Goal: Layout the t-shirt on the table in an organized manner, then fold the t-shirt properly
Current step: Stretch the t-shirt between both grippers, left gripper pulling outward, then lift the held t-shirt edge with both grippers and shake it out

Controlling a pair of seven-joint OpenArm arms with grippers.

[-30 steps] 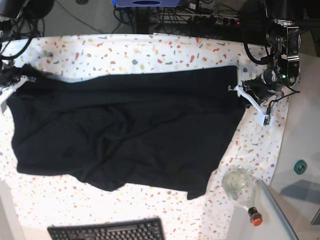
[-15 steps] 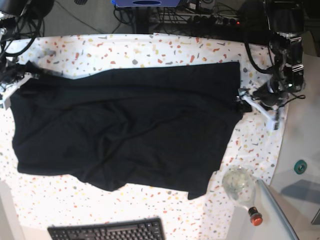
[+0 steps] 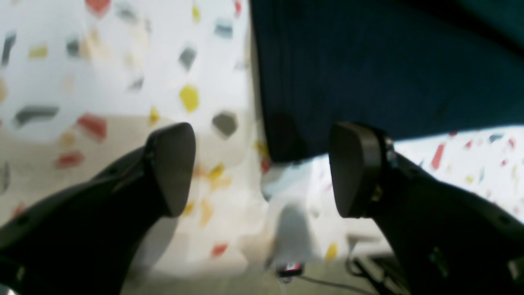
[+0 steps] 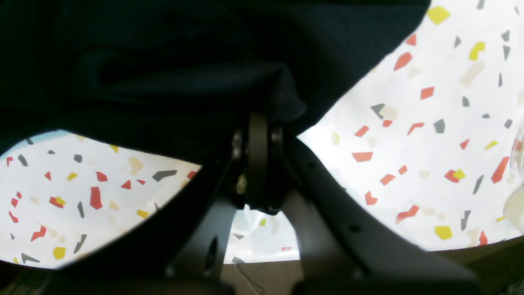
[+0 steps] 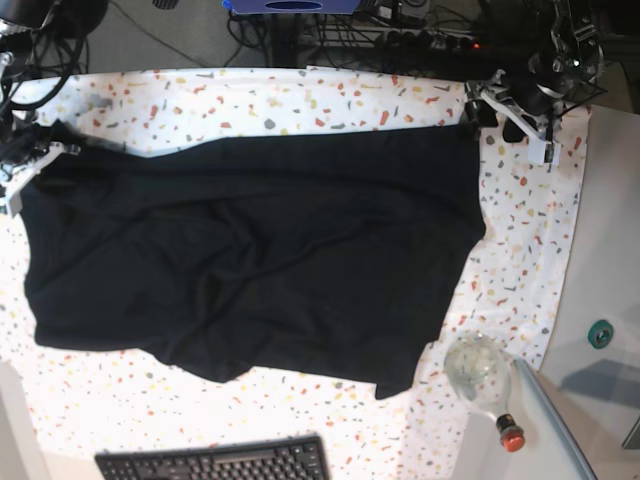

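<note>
The black t-shirt [image 5: 250,260] lies spread across the speckled table [image 5: 300,100], wrinkled in the middle and along its near edge. My left gripper [image 5: 493,120] is open and empty just beyond the shirt's far right corner. In the left wrist view the left gripper [image 3: 264,170] hovers over the table [image 3: 102,61], with the t-shirt's corner [image 3: 368,61] just ahead of the fingers [image 3: 172,168]. My right gripper [image 5: 42,152] is at the far left corner. In the right wrist view the right gripper [image 4: 260,123] is shut on a fold of the t-shirt [image 4: 163,61].
A black keyboard [image 5: 215,462] lies at the near edge. A clear bottle with a red cap [image 5: 485,375] lies at the near right, by a plain grey surface [image 5: 610,250] with a small teal object [image 5: 600,333]. Cables and equipment [image 5: 400,30] run behind the table.
My left gripper has moved from the middle of the shirt's right edge up to its far right corner. The shirt's far edge lies straighter. The right gripper has barely moved.
</note>
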